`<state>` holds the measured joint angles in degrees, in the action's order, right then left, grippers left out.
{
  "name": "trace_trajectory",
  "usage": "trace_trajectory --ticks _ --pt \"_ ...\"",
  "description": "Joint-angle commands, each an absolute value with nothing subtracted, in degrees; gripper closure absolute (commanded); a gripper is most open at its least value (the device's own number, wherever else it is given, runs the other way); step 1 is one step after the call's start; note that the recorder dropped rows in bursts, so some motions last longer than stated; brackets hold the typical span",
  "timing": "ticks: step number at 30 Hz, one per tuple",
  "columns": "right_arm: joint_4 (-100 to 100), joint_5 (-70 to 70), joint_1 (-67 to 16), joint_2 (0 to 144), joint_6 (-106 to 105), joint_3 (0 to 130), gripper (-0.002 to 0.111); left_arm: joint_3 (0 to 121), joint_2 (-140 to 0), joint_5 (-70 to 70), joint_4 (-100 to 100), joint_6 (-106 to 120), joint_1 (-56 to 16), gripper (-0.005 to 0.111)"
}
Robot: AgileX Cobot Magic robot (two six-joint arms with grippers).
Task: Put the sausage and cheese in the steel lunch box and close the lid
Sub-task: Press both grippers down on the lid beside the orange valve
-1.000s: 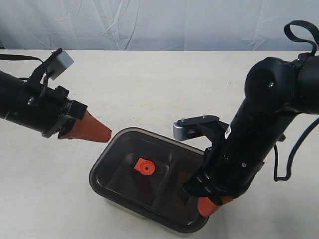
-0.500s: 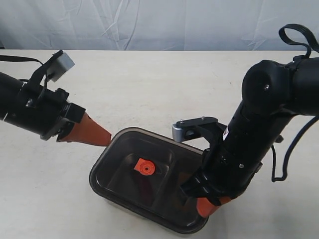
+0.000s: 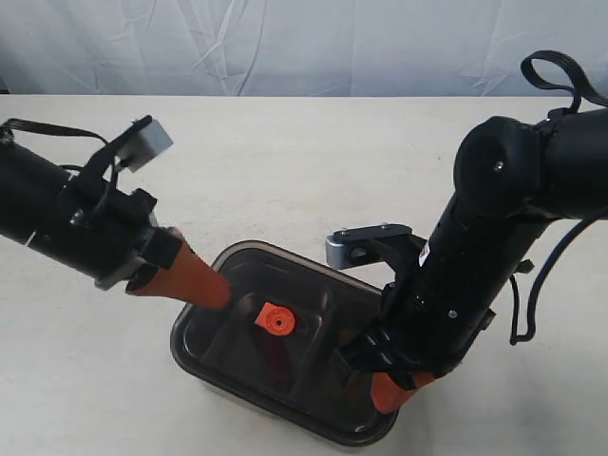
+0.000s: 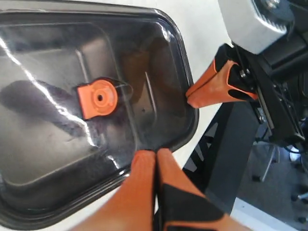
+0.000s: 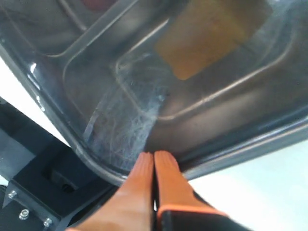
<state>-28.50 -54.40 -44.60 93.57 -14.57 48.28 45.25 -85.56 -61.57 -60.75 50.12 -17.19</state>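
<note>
Two orange-tipped pincers now bracket the lid point(image 3: 228, 332). The left pincer point(image 3: 221, 289) has slid a little further over the lid's far left corner, and the right arm has edged slightly leftward. The right pincer point(image 3: 385, 399) is still planted at the near right corner. Both pincers are pressed fully together and grip nothing. The right one's tips sit at the rim, though we cannot tell whether they bear down on it.

The lid covers the steel lunch box point(image 5: 137, 120), which shows only as pale, scratched metal through the plastic. In the right wrist view we make out the cheese point(image 5: 211, 38) inside as a blurred yellow-orange patch. A dim red shape at the frame's edge is the sausage point(image 5: 94, 4), as far as we can tell. Which compartment each one occupies is not clear.

The lid is dark, smoky and translucent — a rounded rectangle with moulded recessed panels and glossy streaks of reflected light. An orange valve tab point(image 3: 275, 319) sits at its centre, round with a small hole. The pincer fingers are smooth, tapered wedges — matte orange over black. The desk is pale and plain.
</note>
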Motion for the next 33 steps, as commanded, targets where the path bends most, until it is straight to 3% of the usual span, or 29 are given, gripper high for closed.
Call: trace_trajectory --ticks 1,7,13,16,25,33 --pt "-27.7 -49.96 -44.65 95.61 -14.78 47.78 0.109 45.04 -89.67 -60.13 -58.6 50.24 -23.29 0.107" --pt "-27.51 -52.3 -44.65 93.14 -14.78 47.78 0.109 45.04 -96.2 -58.07 -56.79 49.86 -24.34 0.107" --pt "-25.51 -49.74 -44.65 82.53 -11.77 48.88 0.109 48.89 -93.26 -61.34 -61.23 50.85 -24.04 0.107" --pt "-20.77 -47.62 -44.65 80.94 -7.76 51.34 0.109 50.19 -91.86 -50.45 -57.54 47.58 -24.04 0.107" --pt "-17.56 -42.53 -44.65 89.51 -6.66 51.76 0.109 50.3 -98.38 -40.67 -47.83 40.14 -24.18 0.107" --pt "-18.57 -41.07 -44.65 95.58 -6.66 51.76 0.109 50.3 -103.88 -43.98 -47.8 41.12 -24.18 0.107"
